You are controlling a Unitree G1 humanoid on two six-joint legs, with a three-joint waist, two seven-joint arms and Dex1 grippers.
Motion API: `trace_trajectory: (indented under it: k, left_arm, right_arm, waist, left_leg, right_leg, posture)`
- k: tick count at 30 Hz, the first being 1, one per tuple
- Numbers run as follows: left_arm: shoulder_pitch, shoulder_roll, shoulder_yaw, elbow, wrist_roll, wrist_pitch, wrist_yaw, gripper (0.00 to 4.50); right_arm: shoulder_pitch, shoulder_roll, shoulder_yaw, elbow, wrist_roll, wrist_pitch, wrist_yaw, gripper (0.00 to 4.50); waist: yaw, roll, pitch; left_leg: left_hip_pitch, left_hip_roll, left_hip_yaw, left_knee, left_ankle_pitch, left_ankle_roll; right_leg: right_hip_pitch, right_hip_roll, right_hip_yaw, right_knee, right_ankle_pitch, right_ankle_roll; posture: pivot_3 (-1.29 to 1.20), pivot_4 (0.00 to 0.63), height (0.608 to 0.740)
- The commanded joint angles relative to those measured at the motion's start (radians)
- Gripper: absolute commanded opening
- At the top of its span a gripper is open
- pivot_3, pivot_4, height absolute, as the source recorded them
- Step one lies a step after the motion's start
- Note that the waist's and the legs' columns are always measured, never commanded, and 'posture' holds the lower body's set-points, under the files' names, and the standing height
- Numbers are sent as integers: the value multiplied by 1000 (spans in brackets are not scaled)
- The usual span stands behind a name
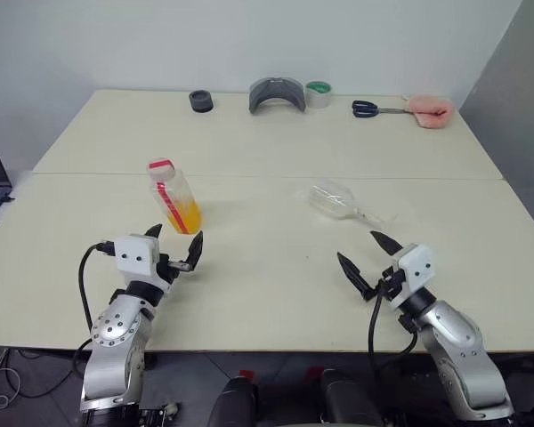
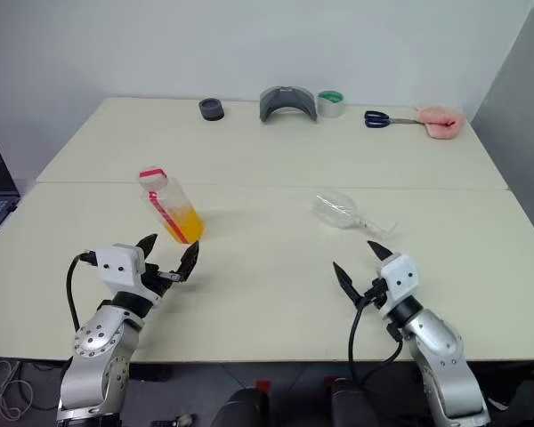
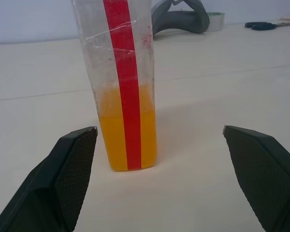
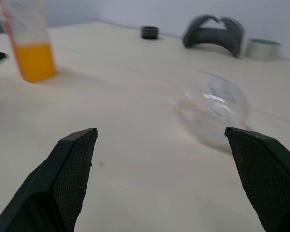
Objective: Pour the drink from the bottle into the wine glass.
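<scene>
My left end effector (image 1: 172, 242) stands wide and empty, level above the bench (image 1: 276, 267), with the bottle (image 1: 174, 197) just ahead of it and slightly off toward one finger rather than centred in the gap. The bottle is upright, capped, the drink (image 1: 186, 216) filling its lower part. My right end effector (image 1: 367, 256) is also wide and holds nothing; the glass (image 1: 335, 201) lies on its side just beyond it, bowl toward the bottle. I judge the risks plain: closing off-centre on the bottle could tip it, and the lying glass may roll away or slip if I nudge its round bowl. The cap is on, so pouring must wait. Beyond both, along the far edge, lie scissors (image 1: 367, 108) and tape (image 1: 319, 92).
</scene>
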Motion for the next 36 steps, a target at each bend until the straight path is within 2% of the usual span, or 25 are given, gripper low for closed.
trace_trajectory:
  k: [1, 8, 36]
  left_arm:
    - [-46, 33, 26, -1, -20, 25, -5, 4487]
    - [-112, 71, -2, 26, 2, 74, -14, 4487]
    - [-370, 51, -39, 90, 64, 196, 110, 4487]
  right_arm:
    - [-84, -67, -9, -75, 136, 142, 96, 4500]
    - [-207, -143, -3, -72, 201, 244, 167, 4500]
    - [-348, -178, -8, -13, 211, 274, 290, 4500]
  waist:
    - [0, 0, 0]
    - [1, 0, 0]
    - [1, -1, 0]
  left_leg:
    - [0, 0, 0, 0, 0, 0]
    - [-1, -1, 0, 0, 0, 0]
    - [-1, -1, 0, 1, 0, 0]
  right_leg:
    - [0, 0, 0, 0, 0, 0]
    - [0, 0, -1, 0, 0, 0]
    - [-1, -1, -1, 0, 1, 0]
  posture:
    - [0, 150, 740]
    - [0, 150, 740]
    - [0, 150, 740]
